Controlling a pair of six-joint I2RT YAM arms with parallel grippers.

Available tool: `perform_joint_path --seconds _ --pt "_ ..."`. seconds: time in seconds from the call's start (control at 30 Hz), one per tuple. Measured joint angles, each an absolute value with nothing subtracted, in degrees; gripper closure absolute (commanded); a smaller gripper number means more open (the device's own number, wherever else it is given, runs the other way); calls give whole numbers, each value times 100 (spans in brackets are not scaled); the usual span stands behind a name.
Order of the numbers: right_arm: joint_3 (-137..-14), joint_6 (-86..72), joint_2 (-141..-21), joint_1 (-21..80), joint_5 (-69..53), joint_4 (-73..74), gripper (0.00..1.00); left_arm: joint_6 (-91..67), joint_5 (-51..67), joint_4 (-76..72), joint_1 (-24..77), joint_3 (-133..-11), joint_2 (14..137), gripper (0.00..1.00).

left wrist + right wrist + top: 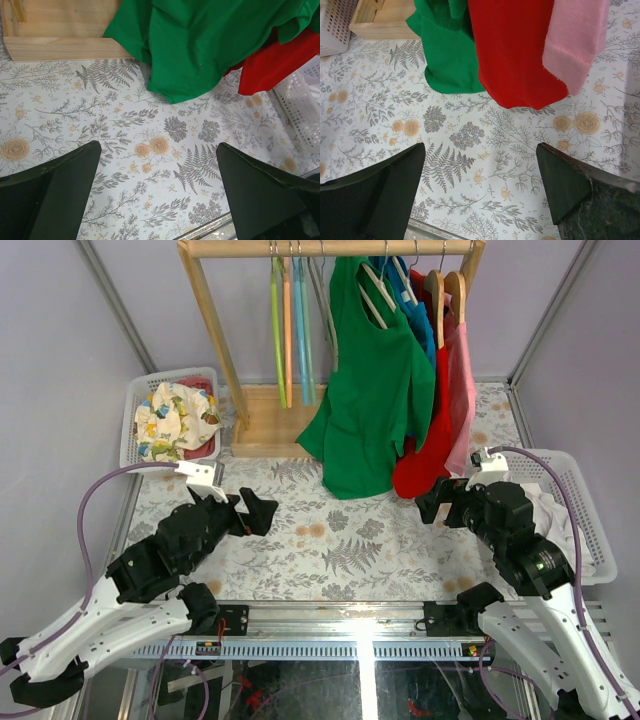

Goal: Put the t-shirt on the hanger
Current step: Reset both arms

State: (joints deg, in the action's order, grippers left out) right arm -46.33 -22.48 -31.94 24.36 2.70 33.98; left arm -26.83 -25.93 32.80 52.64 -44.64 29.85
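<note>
Upper centre of top view: t-shirt (365, 390) hung on hanger (374, 298) from wooden rail (330, 248), hem down at floral tablecloth (340, 550), touching red garment (430, 440) on its right. You held left gripper (250, 512) at lower left, jaws spread wide, nothing between them. Your right gripper (440, 502), right of centre, stood likewise spread and empty, near red hem, well apart from left gripper.

My left claw (157, 165) and right claw (480, 165) are matt black plastic. The t-shirt (370, 390) is soft, matt green cloth. The hanger (372, 298) looks like smooth pale grey plastic with a shiny wire hook. The rack (275, 425) is bare grained wood, the basket (135, 410) white plastic lattice, and the desk (330, 540) has a matt floral-print cover.
</note>
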Motion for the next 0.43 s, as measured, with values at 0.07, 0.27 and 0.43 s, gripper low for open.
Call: perform_joint_path --seconds 0.07,0.27,0.43 --pt "-4633 -2248 -3194 2436 309 3398 1 -2685 -2596 3277 5264 -4464 2947 0" --pt "-4633 -2246 -3183 2436 386 3402 1 -2687 -2600 3282 5264 -4464 2945 0" --pt "-4633 -2246 -3153 2436 395 3402 1 -2674 -2591 3280 5264 -4464 3000 0"
